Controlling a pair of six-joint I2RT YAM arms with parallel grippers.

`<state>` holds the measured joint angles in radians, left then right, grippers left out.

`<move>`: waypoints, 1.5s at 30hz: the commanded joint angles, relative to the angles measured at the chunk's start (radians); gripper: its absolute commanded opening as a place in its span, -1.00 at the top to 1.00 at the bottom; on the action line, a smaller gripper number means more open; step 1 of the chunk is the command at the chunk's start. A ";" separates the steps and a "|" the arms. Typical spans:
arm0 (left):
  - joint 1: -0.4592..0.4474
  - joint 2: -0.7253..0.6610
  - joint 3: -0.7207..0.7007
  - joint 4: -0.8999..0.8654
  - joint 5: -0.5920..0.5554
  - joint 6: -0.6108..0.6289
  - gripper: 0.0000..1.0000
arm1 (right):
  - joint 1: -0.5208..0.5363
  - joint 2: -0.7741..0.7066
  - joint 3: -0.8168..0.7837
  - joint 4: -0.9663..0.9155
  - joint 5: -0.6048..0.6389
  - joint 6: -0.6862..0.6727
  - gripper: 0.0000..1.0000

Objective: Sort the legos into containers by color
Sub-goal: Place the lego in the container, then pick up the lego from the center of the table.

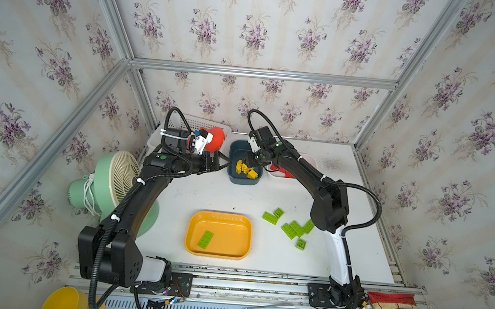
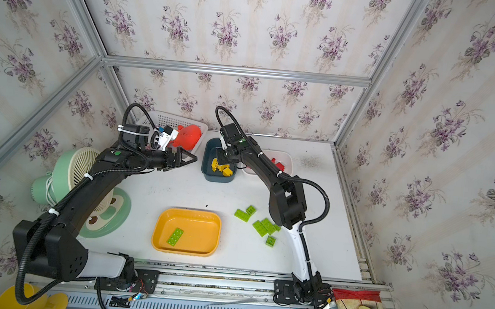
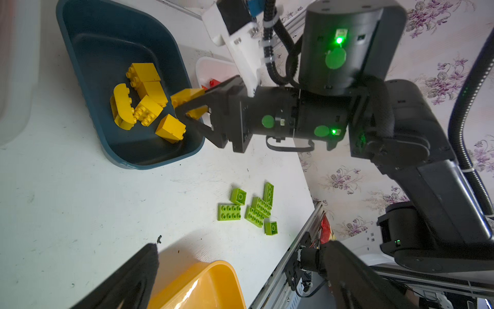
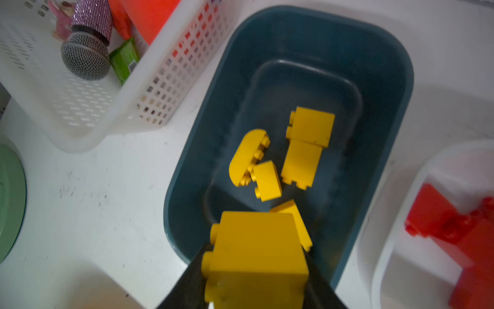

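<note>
My right gripper (image 3: 187,108) tilts down, clamped on a chunky yellow studded brick (image 4: 256,256), with the dark teal plastic tray (image 3: 80,61) beneath it. My left gripper (image 2: 191,158) hovers level beside that tray, jaws wide apart.

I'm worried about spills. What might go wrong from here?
The yellow brick in the right gripper hangs near the teal tray's rim, not its middle; released here, it may bounce out. The right arm's elbow sits well clear of the loose green bricks, but pulling back low might scatter them.
</note>
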<state>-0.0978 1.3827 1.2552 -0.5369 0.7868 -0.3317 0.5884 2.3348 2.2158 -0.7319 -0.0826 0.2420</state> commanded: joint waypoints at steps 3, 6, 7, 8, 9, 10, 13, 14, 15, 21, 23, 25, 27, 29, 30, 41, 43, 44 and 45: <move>0.003 -0.013 -0.014 0.035 -0.044 0.033 -0.99 | -0.002 0.174 0.259 0.018 -0.012 -0.032 0.18; 0.003 -0.021 -0.038 0.063 -0.082 0.033 -0.99 | -0.003 0.298 0.396 0.016 -0.011 -0.037 0.17; 0.004 -0.022 -0.048 0.076 -0.090 0.030 -0.99 | -0.004 0.327 0.427 0.017 -0.009 -0.038 0.17; 0.004 -0.021 -0.053 0.084 -0.093 0.027 -0.99 | -0.007 0.346 0.445 0.020 -0.009 -0.037 0.16; 0.004 -0.019 -0.056 0.089 -0.096 0.025 -0.99 | -0.008 0.356 0.447 0.027 -0.009 -0.036 0.15; 0.004 -0.019 -0.060 0.094 -0.104 0.023 -0.99 | -0.011 0.363 0.448 0.032 -0.007 -0.039 0.14; 0.004 -0.025 -0.080 0.122 -0.130 0.021 -0.99 | -0.011 0.371 0.447 0.036 0.008 -0.055 0.07; 0.004 -0.029 -0.089 0.136 -0.133 0.017 -0.99 | -0.011 0.368 0.447 0.043 0.011 -0.060 0.01; 0.004 -0.033 -0.097 0.149 -0.138 0.013 -0.99 | -0.011 0.362 0.447 0.047 0.014 -0.061 -0.06; 0.004 -0.054 -0.136 0.199 -0.158 0.010 -0.99 | -0.012 0.282 0.443 -0.019 0.016 -0.106 -0.40; 0.004 -0.051 -0.137 0.199 -0.144 0.002 -0.99 | -0.011 0.235 0.425 -0.072 -0.014 -0.142 -0.41; 0.004 -0.053 -0.143 0.198 -0.125 -0.011 -0.99 | -0.011 0.138 0.352 -0.116 -0.051 -0.182 -0.41; 0.004 -0.062 -0.154 0.198 -0.116 -0.015 -0.99 | -0.010 0.015 0.169 -0.096 -0.084 -0.218 -0.41; 0.004 -0.078 -0.170 0.198 -0.124 -0.012 -0.99 | -0.011 -0.136 -0.065 -0.020 -0.096 -0.241 -0.42; 0.003 -0.084 -0.179 0.199 -0.125 -0.011 -0.99 | -0.013 -0.214 -0.181 0.012 -0.095 -0.252 -0.42; 0.000 -0.196 -0.301 0.200 -0.130 -0.030 -0.99 | -0.024 -0.711 -0.863 0.047 -0.054 -0.327 -0.51; 0.000 -0.214 -0.328 0.201 -0.129 -0.033 -0.99 | -0.024 -0.773 -0.953 0.074 -0.043 -0.341 -0.51; 0.001 -0.223 -0.341 0.201 -0.129 -0.033 -0.99 | -0.024 -0.792 -0.992 0.089 -0.034 -0.347 -0.51; 0.000 -0.233 -0.357 0.204 -0.130 -0.032 -0.99 | -0.024 -0.809 -1.033 0.104 -0.026 -0.356 -0.51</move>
<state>-0.0986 1.1660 0.9215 -0.3489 0.6491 -0.3618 0.5648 1.5578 1.2407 -0.6937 -0.1421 -0.0799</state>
